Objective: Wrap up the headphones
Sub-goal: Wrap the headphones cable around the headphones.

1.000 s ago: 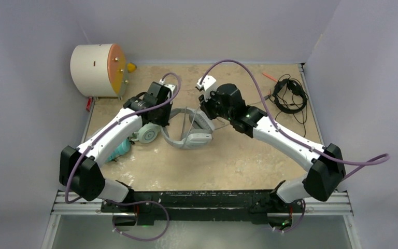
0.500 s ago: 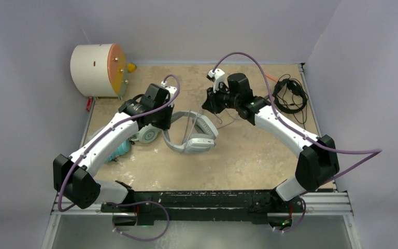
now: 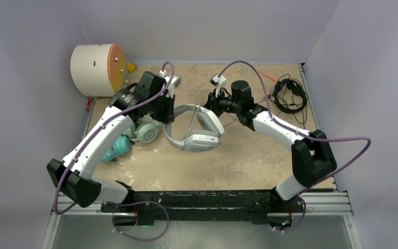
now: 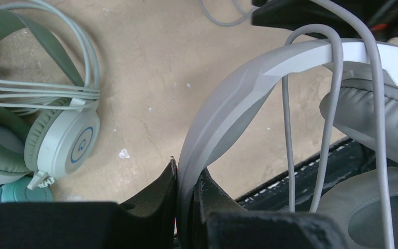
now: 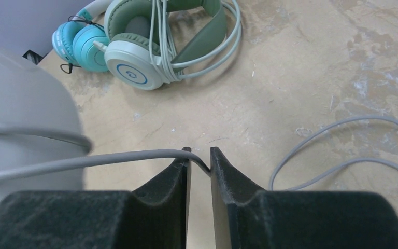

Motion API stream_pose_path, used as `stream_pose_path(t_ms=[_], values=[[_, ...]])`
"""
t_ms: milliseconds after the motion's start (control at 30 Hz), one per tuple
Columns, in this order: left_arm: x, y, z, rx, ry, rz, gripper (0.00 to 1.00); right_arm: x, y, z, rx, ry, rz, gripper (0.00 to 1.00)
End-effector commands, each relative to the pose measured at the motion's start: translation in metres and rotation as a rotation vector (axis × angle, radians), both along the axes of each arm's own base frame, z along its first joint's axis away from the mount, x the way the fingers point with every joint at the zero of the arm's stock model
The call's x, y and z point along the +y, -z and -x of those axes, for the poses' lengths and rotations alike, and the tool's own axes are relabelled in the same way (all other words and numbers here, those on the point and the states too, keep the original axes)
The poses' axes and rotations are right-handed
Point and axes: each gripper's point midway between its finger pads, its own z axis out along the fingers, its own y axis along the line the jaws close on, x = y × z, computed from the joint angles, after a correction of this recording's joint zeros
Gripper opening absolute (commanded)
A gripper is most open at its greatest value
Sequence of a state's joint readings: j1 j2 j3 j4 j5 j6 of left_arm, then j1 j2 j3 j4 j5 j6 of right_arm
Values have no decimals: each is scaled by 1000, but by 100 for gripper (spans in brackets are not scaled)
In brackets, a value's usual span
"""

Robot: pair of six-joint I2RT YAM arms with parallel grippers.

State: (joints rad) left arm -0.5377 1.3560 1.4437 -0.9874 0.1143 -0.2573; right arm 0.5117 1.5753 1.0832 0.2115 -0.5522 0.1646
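While in left end effector (image 4: 186, 175), white-and-grey headset (image 3: 201, 141) crosswise, cups (image 3: 210, 123) rightward.

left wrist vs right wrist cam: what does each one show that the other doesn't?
Left wrist only: the left gripper shut on the band of the white-and-grey headset. Right wrist only: the grey cable running taut into the narrow gap between the right gripper's fingers; pinched or not, unclear. Both: the mint-green headset, cord wound round it, and the teal headset beside it.
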Motion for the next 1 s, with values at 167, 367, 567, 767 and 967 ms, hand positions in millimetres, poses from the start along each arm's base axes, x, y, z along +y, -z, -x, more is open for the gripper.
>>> stream_pose_path(t_ms=[167,367,567,767,967], values=[[-34,-69,18,29,61,209,0,3,-16,-11,-168,-4,-145,33],[-38,-89,17,35,58,239,0,1,-13,-20,-231,37,-162,48],[-40,-103,15,11,52,264,0,5,-1,-17,-224,2,-172,38],[-50,-119,15,14,76,320,0,10,24,-19,-188,-11,-181,45],[-54,-133,13,10,84,337,0,21,31,-19,-160,-57,-234,27]])
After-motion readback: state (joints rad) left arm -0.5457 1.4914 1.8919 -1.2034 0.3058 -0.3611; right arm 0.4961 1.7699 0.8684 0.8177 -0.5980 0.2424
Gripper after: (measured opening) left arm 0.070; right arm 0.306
